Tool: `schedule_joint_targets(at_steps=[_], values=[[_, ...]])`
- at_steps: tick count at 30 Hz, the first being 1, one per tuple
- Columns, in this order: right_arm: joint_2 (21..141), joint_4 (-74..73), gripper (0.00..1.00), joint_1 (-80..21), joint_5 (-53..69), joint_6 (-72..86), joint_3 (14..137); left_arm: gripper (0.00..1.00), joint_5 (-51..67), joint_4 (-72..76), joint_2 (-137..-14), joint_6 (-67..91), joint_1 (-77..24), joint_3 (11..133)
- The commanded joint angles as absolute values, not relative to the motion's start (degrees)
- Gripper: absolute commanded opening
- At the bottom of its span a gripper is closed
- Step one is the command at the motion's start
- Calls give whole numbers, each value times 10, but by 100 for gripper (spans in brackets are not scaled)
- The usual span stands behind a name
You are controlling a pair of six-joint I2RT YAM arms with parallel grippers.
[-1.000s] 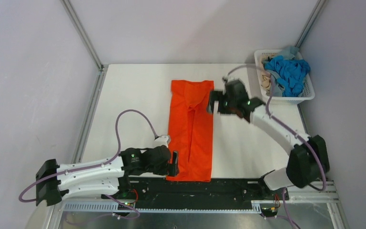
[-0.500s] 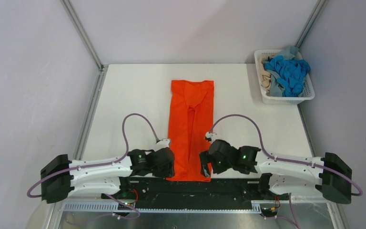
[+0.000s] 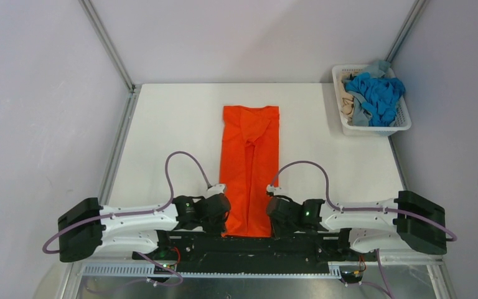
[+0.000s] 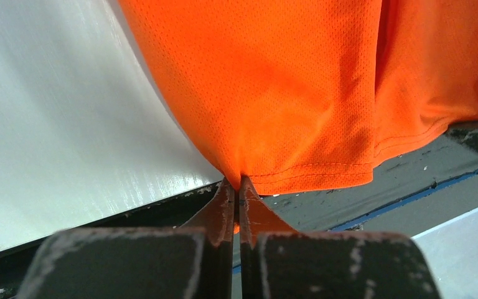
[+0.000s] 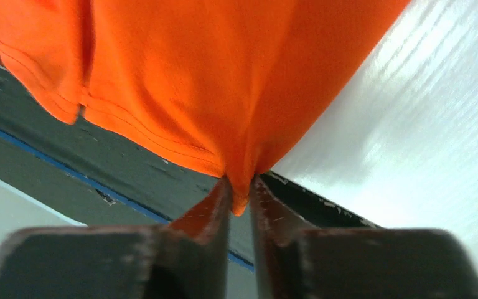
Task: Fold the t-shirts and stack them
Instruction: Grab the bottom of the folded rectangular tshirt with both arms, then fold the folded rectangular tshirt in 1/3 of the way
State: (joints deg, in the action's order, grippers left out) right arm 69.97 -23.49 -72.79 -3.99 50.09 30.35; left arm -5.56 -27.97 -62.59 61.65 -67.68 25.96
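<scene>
Where the white table (image 3: 174,124) meets its dark near edge, my left claw (image 4: 237,187) is pressed together on the near left corner of the orange t-shirt (image 3: 249,162), and the hemmed cloth bunches right at the tips. The shirt lies down the middle of the table as a long narrow strip. Its sides are folded inward and its stitched hem is at the near edge. My right claw (image 5: 239,187) pinches the near right corner the same way, with a small tab of orange poking down between the tips. My two arms lie low along the near edge, one on each side of the strip. At the far right corner sits the white basket (image 3: 373,131), heaped with a bright blue t-shirt (image 3: 379,96), a grey-blue t-shirt (image 3: 381,65) and a beige t-shirt (image 3: 347,104).
</scene>
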Motion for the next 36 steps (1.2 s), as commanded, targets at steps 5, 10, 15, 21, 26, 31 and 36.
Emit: schedule_joint_targets(at_steps=[5, 10, 15, 21, 26, 31, 36], values=[[642, -200, 0, -717, -39, 496, 298, 0, -49, -273, -592, 603, -674, 273], [596, -205, 0, -646, 0, 461, 311, 0, -50, -272, -591, 552, -644, 330], [595, -185, 0, -568, 36, 401, 355, 0, -41, -266, -610, 504, -557, 385], [657, -153, 0, -466, 63, 358, 430, 0, -17, -259, -668, 447, -450, 461], [720, -138, 0, -397, 73, 335, 490, 0, 17, -256, -750, 412, -367, 529], [784, -110, 0, -339, 100, 323, 536, 0, 50, -255, -832, 389, -319, 597], [862, -95, 0, -298, 114, 316, 582, 0, 65, -255, -912, 380, -277, 646]])
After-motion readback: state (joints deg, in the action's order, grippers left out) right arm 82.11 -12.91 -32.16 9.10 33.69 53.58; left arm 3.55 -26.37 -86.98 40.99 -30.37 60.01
